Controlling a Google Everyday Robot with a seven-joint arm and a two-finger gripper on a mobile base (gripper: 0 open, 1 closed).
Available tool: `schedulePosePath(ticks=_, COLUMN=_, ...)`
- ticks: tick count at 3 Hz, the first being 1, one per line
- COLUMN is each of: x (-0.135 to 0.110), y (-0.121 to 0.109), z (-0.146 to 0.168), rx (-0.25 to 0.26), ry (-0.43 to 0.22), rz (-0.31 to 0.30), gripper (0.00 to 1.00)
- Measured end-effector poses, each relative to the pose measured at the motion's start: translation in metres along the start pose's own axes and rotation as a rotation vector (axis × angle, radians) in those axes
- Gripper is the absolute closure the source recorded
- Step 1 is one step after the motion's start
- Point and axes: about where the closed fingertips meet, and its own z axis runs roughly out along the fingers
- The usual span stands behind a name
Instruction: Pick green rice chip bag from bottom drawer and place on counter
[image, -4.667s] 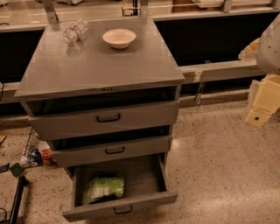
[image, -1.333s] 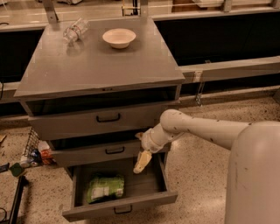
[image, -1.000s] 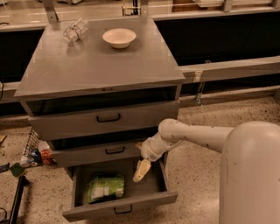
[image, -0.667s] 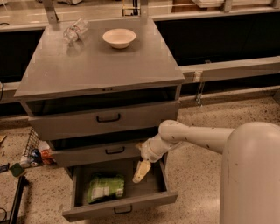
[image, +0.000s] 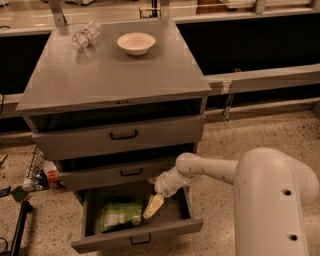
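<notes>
The green rice chip bag lies flat in the left half of the open bottom drawer, its white label panel facing up. My gripper hangs down into the drawer just right of the bag, close to its right edge and apart from it. The white arm reaches in from the lower right. The grey counter tops the cabinet above.
A white bowl and a clear plastic bottle sit at the back of the counter. The two upper drawers stand slightly open. A wire basket with small items sits on the floor left of the cabinet.
The arm has come in from the right and lowered the gripper into the bottom drawer beside the bag. The bag has not moved.
</notes>
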Motion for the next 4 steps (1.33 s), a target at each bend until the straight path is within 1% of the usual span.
schedulePosePath(ticks=1, x=0.023, y=-0.005, z=0.057, rx=-0.047, ry=-0.041, rz=0.056, gripper=0.0)
schedulePosePath(ticks=2, x=0.046, y=-0.007, z=0.114, rx=-0.077, ry=-0.053, rz=0.067, gripper=0.0)
schedulePosePath(ticks=3, x=0.045, y=-0.007, z=0.114, rx=-0.078, ry=-0.056, rz=0.066, gripper=0.0)
schedulePosePath(ticks=4, x=0.028, y=-0.025, z=0.142, rx=-0.093, ry=-0.147, rz=0.019, gripper=0.0)
